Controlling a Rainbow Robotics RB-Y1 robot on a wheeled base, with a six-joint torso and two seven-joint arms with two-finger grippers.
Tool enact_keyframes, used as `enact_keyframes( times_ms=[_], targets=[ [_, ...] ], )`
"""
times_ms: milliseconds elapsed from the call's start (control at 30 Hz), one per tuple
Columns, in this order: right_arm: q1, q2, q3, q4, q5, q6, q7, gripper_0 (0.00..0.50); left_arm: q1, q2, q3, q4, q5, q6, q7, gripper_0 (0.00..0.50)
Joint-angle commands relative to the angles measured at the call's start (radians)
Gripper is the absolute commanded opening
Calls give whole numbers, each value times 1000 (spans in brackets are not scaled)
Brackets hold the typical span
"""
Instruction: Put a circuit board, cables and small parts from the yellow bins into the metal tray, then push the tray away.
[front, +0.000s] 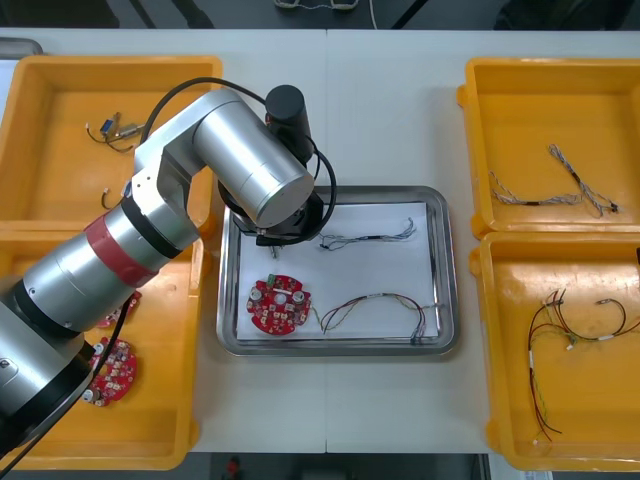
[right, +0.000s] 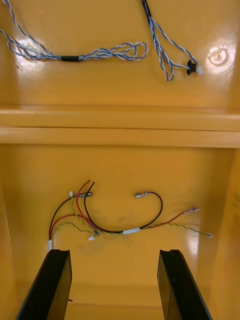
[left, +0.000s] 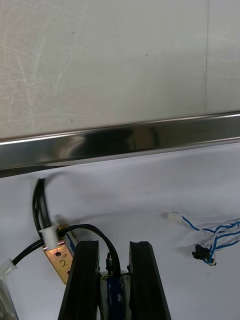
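L gripper (left: 114, 244) is hanging low over the white inside of the metal tray (left: 120, 142), its fingers (left: 85, 280) pinching a small metal part (left: 114, 292) w/ a blue band. A black cable (left: 39, 205) is curling by a brass-coloured plate (left: 57, 260) just beside the fingers. A blue and white cable (left: 222, 237) is lying nearby. The light table (left: 100, 60) is showing beyond the rim.

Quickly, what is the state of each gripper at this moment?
Left gripper: shut on a small metal part, over the metal tray.
Right gripper: open, holding nothing, over a yellow bin.
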Motion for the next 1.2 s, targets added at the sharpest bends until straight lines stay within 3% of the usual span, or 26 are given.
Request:
enact_keyframes(
  times_ms=[33,267,300,333,400,433,467,900,1200],
  targets=[
    [30,-38,-31,-32,7,3,-49,500,2,-33,-17,-3,-15,-14,86,1],
    [41,-38,-33,-32,4,3,-59,500,2,-33,-17,-5,-12,-30,99,3],
    [43,-38,-33,-32,4,3,-61,500,3,-33,-19,-5,-12,-34,100,23],
    [44,-38,-34,-32,2,3,-61,500,2,-33,-17,-5,-12,-37,103,188],
    [46,-38,-36,-32,-1,3,-63,500,2,-33,-17,-5,-12,-42,108,403],
    [47,-38,-36,-32,-1,3,-63,500,2,-33,-17,-5,-12,-43,111,470],
    [49,-38,-36,-32,-1,3,-64,500,2,-33,-19,-6,-12,-46,112,500],
    [50,-38,-36,-32,-5,3,-70,500,2,-30,-14,-28,-15,-45,129,500],
    [49,-38,-36,-32,-8,3,-70,500,2,-1,84,-154,-7,121,122,500]
  ],
)
